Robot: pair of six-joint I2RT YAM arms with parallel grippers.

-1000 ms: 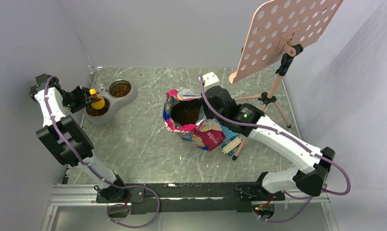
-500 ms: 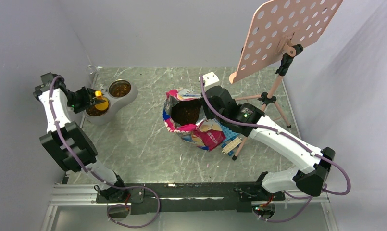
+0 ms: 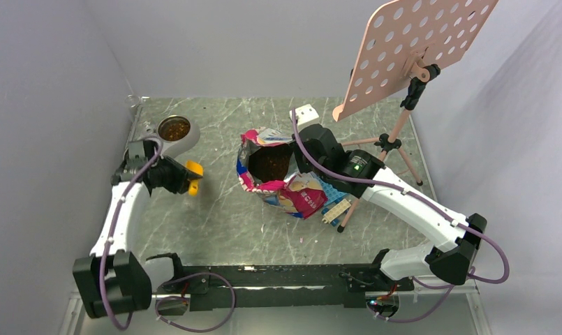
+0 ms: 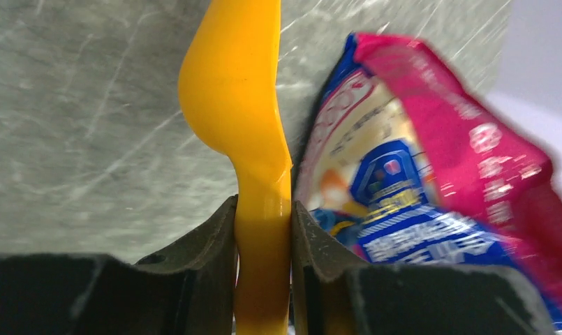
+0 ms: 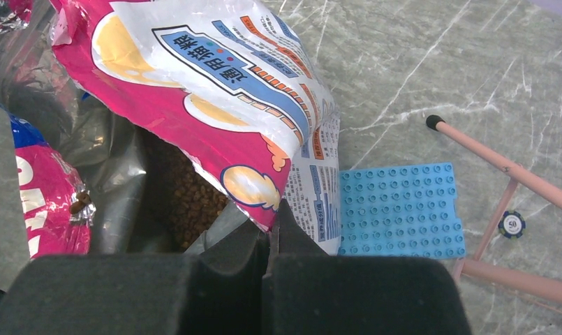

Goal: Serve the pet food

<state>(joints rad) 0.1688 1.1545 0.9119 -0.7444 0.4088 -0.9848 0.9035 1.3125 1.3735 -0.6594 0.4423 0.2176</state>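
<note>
Yellow plastic scoop point(image 4: 243, 139) is clamped by its handle in the left gripper point(image 4: 264, 209), whose jaws stand partly apart around it. A second ago that gripper held the scoop over the near bowl of the bowl stand point(image 3: 193, 137). Since then the left arm has swung in toward the middle, and the scoop now hangs over the bare table point(image 3: 215, 216) between the stand and the pouch point(image 3: 295, 195). It is turned edge-on to the wrist camera, so its contents cannot be made out. The right gripper point(image 5: 273, 234) has not moved: its jaws are fully closed, pinching the pouch's torn rim. The pet food point(image 5: 190, 202) lies inside the open pouch as a loose mass of small dark-brown pellets, a few stuck on the silver lining. More brown pellets show in the stand's far bowl.
</note>
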